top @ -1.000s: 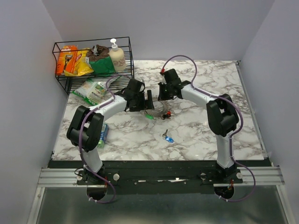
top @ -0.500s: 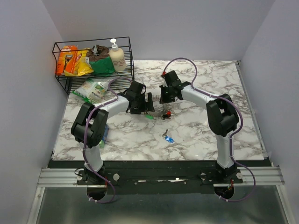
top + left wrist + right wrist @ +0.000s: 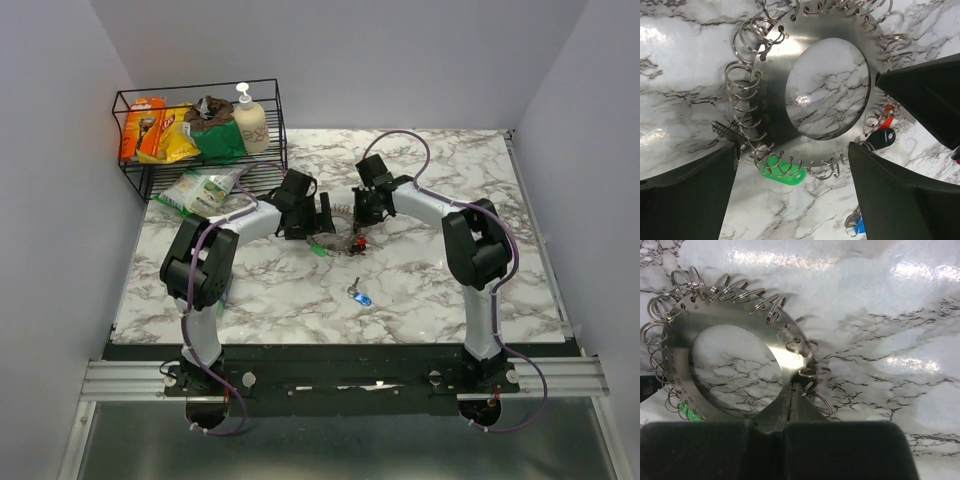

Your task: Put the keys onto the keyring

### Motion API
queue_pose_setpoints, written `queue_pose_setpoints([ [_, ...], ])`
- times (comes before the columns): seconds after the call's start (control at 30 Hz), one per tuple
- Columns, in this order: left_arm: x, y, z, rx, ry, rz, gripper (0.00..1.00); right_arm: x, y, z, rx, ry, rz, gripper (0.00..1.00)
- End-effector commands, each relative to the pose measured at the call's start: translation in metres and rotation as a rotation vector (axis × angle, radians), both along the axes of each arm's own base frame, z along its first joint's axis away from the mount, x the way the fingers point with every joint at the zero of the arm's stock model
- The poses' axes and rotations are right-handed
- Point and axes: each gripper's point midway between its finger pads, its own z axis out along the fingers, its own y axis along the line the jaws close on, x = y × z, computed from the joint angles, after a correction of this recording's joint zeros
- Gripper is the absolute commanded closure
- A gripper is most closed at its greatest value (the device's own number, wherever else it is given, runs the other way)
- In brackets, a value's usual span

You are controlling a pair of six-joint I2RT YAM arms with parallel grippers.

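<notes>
Keyring (image 3: 772,90): rim pressed down by shut right fingers (image 3: 777,415); left fingers (image 3: 685,200) spread, straddling it. Blue key (image 3: 361,298): loose, nearer tabletop's (image 3: 420,300) near edge than both.

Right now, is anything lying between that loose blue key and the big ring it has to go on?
Nothing visible does. The blue key lies alone on the marble table, nearer the arm bases than the keyring, with only bare tabletop between them. The right gripper is pressing on the keyring's rim.
</notes>
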Motion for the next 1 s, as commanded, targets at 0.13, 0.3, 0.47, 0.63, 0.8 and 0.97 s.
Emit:
queue_pose_setpoints([
  [0.13,0.015,-0.022,-0.003,-0.061,0.002,-0.016,0.03,-0.023,-0.036,-0.026,-0.152,0.073,-0.062,0.99],
  [0.3,0.026,-0.039,0.001,-0.105,-0.009,-0.036,0.05,-0.032,-0.043,-0.018,-0.158,0.067,-0.073,0.99],
  [0.47,0.033,-0.059,0.010,-0.144,-0.016,-0.093,0.06,-0.044,-0.044,-0.016,-0.135,0.081,-0.072,0.99],
  [0.63,0.046,-0.077,0.025,-0.157,-0.043,-0.142,0.07,-0.060,-0.045,-0.016,-0.103,0.102,-0.066,0.99],
  [0.8,0.057,-0.093,0.034,-0.169,-0.054,-0.187,0.08,-0.069,-0.038,-0.012,-0.044,0.120,-0.046,0.99],
  [0.97,0.063,-0.102,0.037,-0.168,-0.055,-0.217,0.08,-0.083,-0.029,-0.012,0.033,0.139,-0.020,0.99],
])
